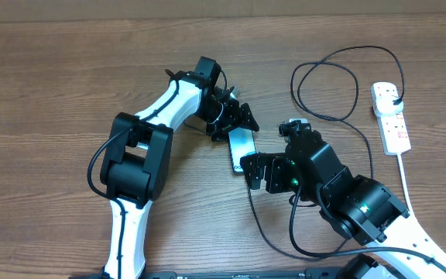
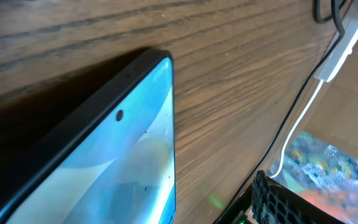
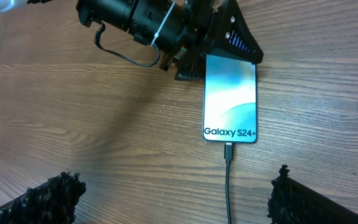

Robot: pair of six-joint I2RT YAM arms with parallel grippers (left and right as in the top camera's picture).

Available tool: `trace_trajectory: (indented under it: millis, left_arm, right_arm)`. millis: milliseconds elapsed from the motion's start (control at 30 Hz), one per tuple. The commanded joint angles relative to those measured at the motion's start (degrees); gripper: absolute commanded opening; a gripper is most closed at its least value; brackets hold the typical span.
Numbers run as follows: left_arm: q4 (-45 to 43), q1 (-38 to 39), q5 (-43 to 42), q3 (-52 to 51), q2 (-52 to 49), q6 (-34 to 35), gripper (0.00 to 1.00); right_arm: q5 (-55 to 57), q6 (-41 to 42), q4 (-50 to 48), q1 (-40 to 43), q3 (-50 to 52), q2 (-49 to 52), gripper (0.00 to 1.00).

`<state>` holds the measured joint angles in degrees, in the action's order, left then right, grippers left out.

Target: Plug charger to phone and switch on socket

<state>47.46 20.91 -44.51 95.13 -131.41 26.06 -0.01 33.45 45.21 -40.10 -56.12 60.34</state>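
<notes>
Now we see the right pincer held high and the left one at the phone (image 1: 241, 147), the charger (image 3: 228, 180) tip touching its near edge.
Our left arm reaches across with a bent elbow, and the left pincer (image 1: 237, 124) sits over the phone's far end; we cannot tell whether it grips. Our right arm is held up, and the right pincer (image 1: 252, 172) is spread wide and holds nothing. The phone lies just ahead of it, and the charger lies on the table well below its fingers (image 3: 48, 196). The socket (image 1: 390, 116) lies well behind it.
</notes>
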Motion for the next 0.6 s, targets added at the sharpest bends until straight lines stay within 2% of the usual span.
trace_trajectory:
  millis: [0, 167, 567]
  left_arm:
    - [1.62, -0.63, 16.39, -2.58, -5.07, 0.22, 0.81]
    - [1.95, 0.24, 16.39, -1.75, -5.07, -5.60, 0.85]
    - [3.54, 0.48, 20.09, -1.22, -5.07, -0.46, 0.84]
  right_arm:
    - [-0.13, 0.24, -0.35, 0.33, 0.28, -0.15, 1.00]
    - [-0.13, 0.22, -0.57, 0.33, 0.28, -0.15, 1.00]
    - [-0.13, 0.24, -1.42, 0.33, 0.28, -0.15, 1.00]
